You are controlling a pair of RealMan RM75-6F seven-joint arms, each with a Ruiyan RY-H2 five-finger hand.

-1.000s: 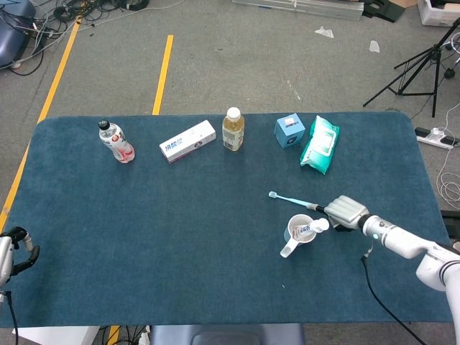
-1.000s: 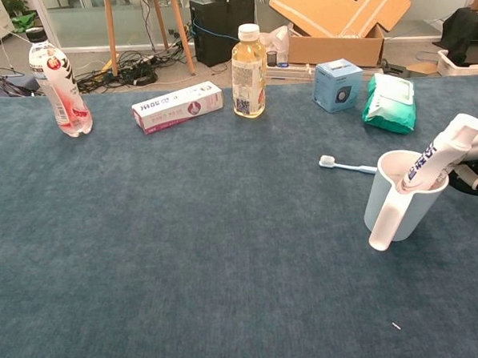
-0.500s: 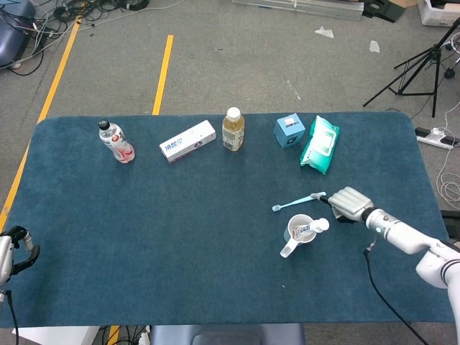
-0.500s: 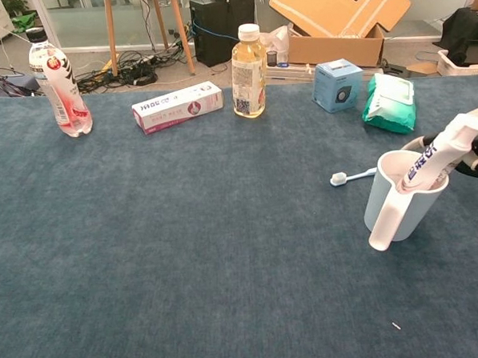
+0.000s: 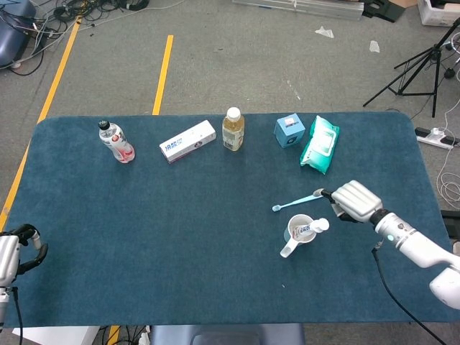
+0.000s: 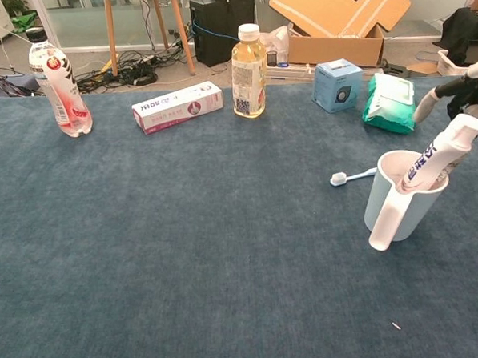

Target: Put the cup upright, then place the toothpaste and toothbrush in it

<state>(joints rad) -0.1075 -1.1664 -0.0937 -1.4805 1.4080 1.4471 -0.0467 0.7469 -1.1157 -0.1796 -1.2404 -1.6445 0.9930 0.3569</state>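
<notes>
The cup stands upright with the toothpaste in it. The toothbrush lies just off the right hand's fingertips; they do not pinch its handle. Grip the handle end, tilt the bristles up, then lower it beside the tube.

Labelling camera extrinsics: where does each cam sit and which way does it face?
Head view: high above the near table edge, looking steeply down on the tabletop and floor beyond; shows left robot hand and right robot hand with its forearm.
Chest view: low at the near edge, looking down at a slant across the table; only the right robot hand shows.
Shared: cup holding toothpaste, toothbrush, juice bottle.
</notes>
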